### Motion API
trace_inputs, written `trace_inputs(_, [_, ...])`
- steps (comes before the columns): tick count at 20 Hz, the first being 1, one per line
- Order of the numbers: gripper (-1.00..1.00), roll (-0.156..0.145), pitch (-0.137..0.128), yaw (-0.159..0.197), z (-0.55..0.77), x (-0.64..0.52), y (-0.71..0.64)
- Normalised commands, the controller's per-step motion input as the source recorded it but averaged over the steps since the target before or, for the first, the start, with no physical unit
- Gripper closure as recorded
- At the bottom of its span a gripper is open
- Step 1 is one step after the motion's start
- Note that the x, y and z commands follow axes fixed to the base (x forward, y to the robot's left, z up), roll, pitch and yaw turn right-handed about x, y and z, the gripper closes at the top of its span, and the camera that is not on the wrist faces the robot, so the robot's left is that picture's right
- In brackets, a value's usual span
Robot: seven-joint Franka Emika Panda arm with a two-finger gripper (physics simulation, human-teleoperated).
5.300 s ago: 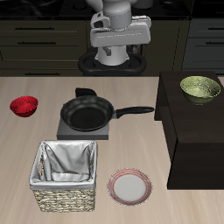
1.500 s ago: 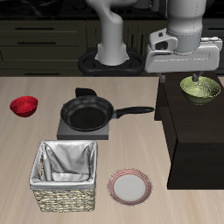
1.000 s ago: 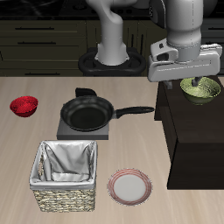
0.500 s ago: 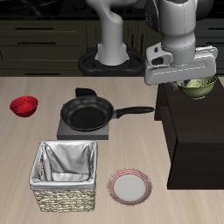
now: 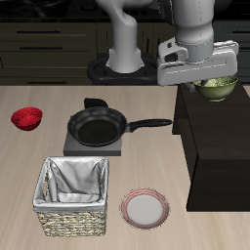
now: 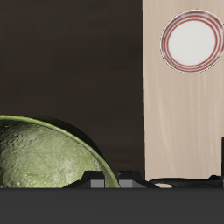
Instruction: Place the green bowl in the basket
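The green bowl (image 5: 218, 89) hangs a little above the dark raised block (image 5: 220, 146) at the side of the table. My gripper (image 5: 216, 81) is shut on the bowl's rim, and its wide grey body hides the bowl's upper part. In the wrist view the green bowl (image 6: 44, 162) fills the near field with its speckled inside showing. The basket (image 5: 73, 198), woven wicker with a grey-white lining, stands near the table's front edge, far from the bowl and empty.
A black frying pan (image 5: 98, 127) sits on a grey hotplate mid-table, its handle pointing toward the dark block. A small red bowl (image 5: 26, 118) lies at the far side. A pink-rimmed plate (image 5: 145, 208) lies beside the basket and also shows in the wrist view (image 6: 192, 39).
My gripper came down onto the green bowl, closed on its rim, and has lifted it slightly off the dark block, shifting a little toward the table's middle.
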Motion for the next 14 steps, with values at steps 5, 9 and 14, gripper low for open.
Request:
trace_inputs(5, [1.00,-0.019,-0.037,0.006,0.26,-0.17,-0.31])
trace_inputs(9, [1.00,-0.016,-0.057,-0.027,0.30,-0.19,-0.33])
trace_inputs(14, [1.00,-0.012,-0.028,0.017,0.14,-0.16,-0.16])
